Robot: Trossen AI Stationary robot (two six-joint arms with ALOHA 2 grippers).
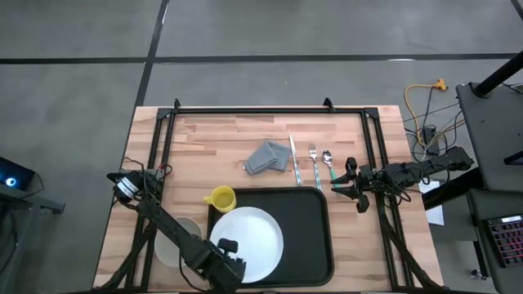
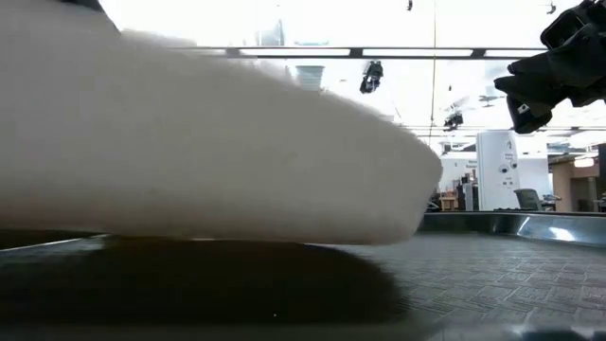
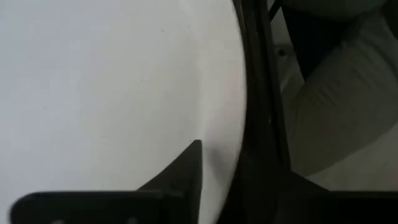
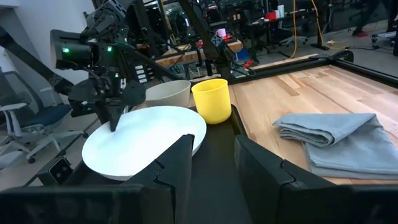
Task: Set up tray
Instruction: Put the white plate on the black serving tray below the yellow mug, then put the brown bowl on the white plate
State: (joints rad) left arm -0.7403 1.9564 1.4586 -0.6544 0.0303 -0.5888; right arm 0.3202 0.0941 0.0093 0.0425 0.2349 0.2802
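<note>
The black tray [image 1: 306, 229] lies at the table's near middle. A round white plate [image 1: 249, 237] is over its left half and fills the low view [image 2: 218, 142]. My left gripper [image 1: 227, 247] stands at the plate's near-left rim, pointing steeply down, and also shows in the right wrist view [image 4: 115, 121]. My right gripper [image 1: 337, 186] waits open and level beyond the tray's far right corner, with nothing between its fingers [image 4: 212, 149]. A yellow cup [image 1: 221, 198] stands at the tray's far left corner. My left gripper has the white plate by its near-left rim [image 3: 217, 124], coming steeply from above. One finger [image 3: 183, 171] lies on the rim's upper face. The plate hides the other finger. The plate is tilted, its near side held up off the tray.
A white bowl [image 1: 176, 241] sits left of the tray, beside the left arm. Behind the tray lie a folded grey napkin [image 1: 270, 155], a knife [image 1: 294, 159], a fork [image 1: 313, 157] and a spoon [image 1: 328, 158]. The tray's right half is bare.
</note>
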